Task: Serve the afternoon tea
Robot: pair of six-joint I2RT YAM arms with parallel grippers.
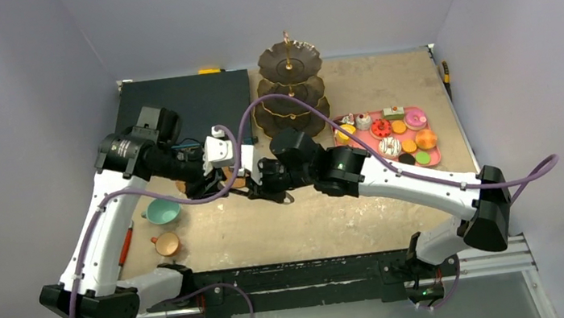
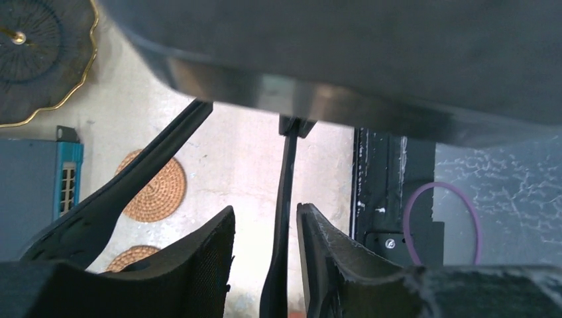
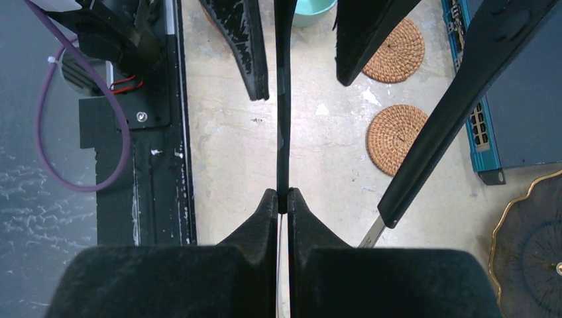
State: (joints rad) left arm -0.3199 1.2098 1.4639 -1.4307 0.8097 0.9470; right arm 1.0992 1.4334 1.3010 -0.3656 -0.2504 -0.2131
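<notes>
Toy cakes and macarons (image 1: 389, 134) sit crowded together on the pink tray (image 1: 436, 150) at the right rear of the table (image 1: 311, 220). The dark three-tier stand (image 1: 291, 85) with its gold rod stands upright just left of the tray, at the back edge. On the left side, the teal cup (image 1: 162, 212) and the smaller tan cup (image 1: 167, 243) stand on the table beside the left arm, the tan one nearer the bases. Two woven coasters (image 3: 396, 40) (image 3: 396, 139) lie flat side by side near the teal cup, between it and the stand, and close to a dark flat box with a blue port face (image 1: 182, 98).

Both arms meet over the middle of the table, above the coasters. The right claw (image 3: 283, 199) is clenched on one thin arm of the black tongs (image 3: 283, 132) – its fingers press flat against the strip from both sides. The left claw (image 2: 266, 207) faces it from the other end, released: its two fingers stand either side of that same tong arm, with pale table showing in the gap on each side. The other, wider tong arm splays away outside the left claw, toward the box.
</notes>
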